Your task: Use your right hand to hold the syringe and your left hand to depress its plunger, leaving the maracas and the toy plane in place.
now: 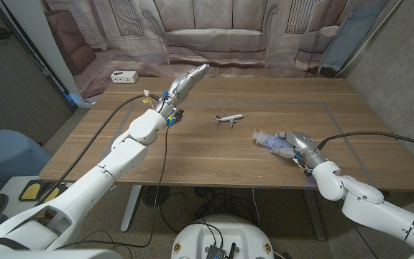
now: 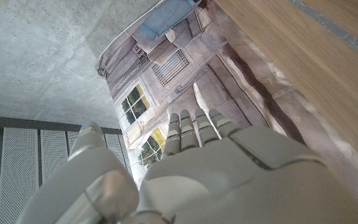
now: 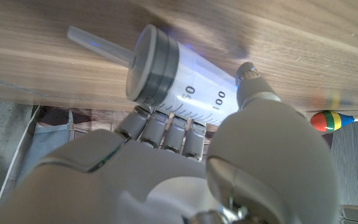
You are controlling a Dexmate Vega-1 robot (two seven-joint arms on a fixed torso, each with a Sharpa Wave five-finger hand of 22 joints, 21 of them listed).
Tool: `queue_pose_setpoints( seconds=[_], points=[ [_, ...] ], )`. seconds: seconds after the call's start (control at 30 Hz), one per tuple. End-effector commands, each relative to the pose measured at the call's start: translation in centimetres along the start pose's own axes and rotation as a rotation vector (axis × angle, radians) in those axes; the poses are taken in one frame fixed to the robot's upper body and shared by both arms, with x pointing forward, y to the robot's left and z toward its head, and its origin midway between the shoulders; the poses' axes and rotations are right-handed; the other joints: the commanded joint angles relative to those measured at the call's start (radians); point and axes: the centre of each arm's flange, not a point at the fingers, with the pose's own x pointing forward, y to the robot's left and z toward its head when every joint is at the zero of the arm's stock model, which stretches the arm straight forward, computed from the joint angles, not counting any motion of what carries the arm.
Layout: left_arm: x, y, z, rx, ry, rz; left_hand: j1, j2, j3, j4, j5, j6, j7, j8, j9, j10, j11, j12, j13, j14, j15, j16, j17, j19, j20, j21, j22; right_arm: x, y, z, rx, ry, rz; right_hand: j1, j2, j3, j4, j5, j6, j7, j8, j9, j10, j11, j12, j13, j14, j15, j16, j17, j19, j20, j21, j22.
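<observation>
while lying low over the table [image 1: 214, 155], syringe [image 1: 268, 139] gripped in the right robot hand [image 1: 291, 146], barrel wrapped by the fingers [image 3: 166, 127] with the thumb across the printed scale. in the right wrist view, grey plunger seal [image 3: 153, 61] seen inside the clear barrel, thin tip pointing away from the palm, wood grain just behind. toy plane [image 1: 228, 119] resting on the table ahead of that robot hand and toward the left one, well apart from both. striped maraca [image 3: 332, 119] glimpsed past the thumb in the right wrist view; exact spot on the table hard to tell. left robot hand [image 1: 185, 80] raised above the table's far side, well apart from the syringe, fingers [image 2: 194, 127] stretched out and apart, holding nothing, printed backdrop [image 2: 166, 62] beyond the fingertips.
</observation>
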Motion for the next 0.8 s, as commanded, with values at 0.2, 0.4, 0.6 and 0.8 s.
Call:
queue_pose_setpoints(
  seconds=[0.2, 0.4, 0.6, 0.8],
  points=[
    [0.33, 0.08, -0.21, -0.006, -0.001, -0.006, 0.007, 0.001, -0.003, -0.001, -0.001, 0.004, -0.001, -0.003, 0.002, 0.001, -0.002, 0.0, 0.002, -0.004, 0.0, 0.0, 0.003, -0.003, 0.004, -0.001, 0.005, 0.09, -0.36, 0.02, -0.044, 0.0, 0.014, -0.049, -0.053, -0.061, 0.003, 0.006, -0.113, 0.014, 0.001, 0.002, -0.086, 0.008, -0.003, 0.0, -0.051, 0.019, -0.019, -0.016, -0.028, 0.019, -0.041, 0.001],
    [0.39, 0.1, -0.21, -0.006, -0.006, -0.007, 0.008, 0.001, -0.002, -0.001, -0.001, 0.004, -0.001, -0.003, 0.002, -0.001, -0.005, -0.001, 0.002, -0.004, 0.0, 0.0, 0.003, -0.003, 0.003, -0.001, 0.005, 0.04, -0.53, 0.01, -0.05, 0.003, 0.021, -0.066, -0.067, -0.073, 0.003, 0.015, -0.163, 0.02, 0.0, 0.002, -0.125, 0.016, -0.005, 0.0, -0.084, 0.035, -0.035, -0.03, -0.048, 0.031, -0.062, 0.001],
    [0.38, 0.14, -0.18, -0.007, -0.009, -0.005, 0.008, 0.002, -0.002, -0.001, -0.001, 0.004, -0.001, -0.003, 0.002, -0.001, -0.004, -0.001, 0.002, -0.004, 0.0, 0.0, 0.003, -0.003, 0.004, -0.001, 0.005, -0.09, -0.61, 0.01, -0.049, 0.006, 0.021, -0.083, -0.07, -0.082, 0.008, 0.018, -0.192, 0.026, 0.0, 0.002, -0.143, 0.022, -0.003, 0.0, -0.101, 0.04, -0.04, -0.036, -0.057, 0.035, -0.075, 0.001],
    [0.25, 0.24, -0.17, -0.007, -0.011, -0.002, 0.009, 0.002, -0.002, -0.001, -0.001, 0.004, -0.001, -0.003, 0.002, -0.002, -0.001, -0.001, 0.002, -0.004, 0.0, 0.0, 0.003, -0.003, 0.004, 0.0, 0.005, -0.28, -0.77, 0.08, -0.044, 0.007, 0.008, -0.116, -0.075, -0.099, 0.014, 0.026, -0.299, 0.045, -0.004, 0.002, -0.215, 0.065, -0.008, -0.001, -0.159, 0.05, -0.052, -0.055, -0.089, 0.053, -0.114, 0.001]
  ],
)
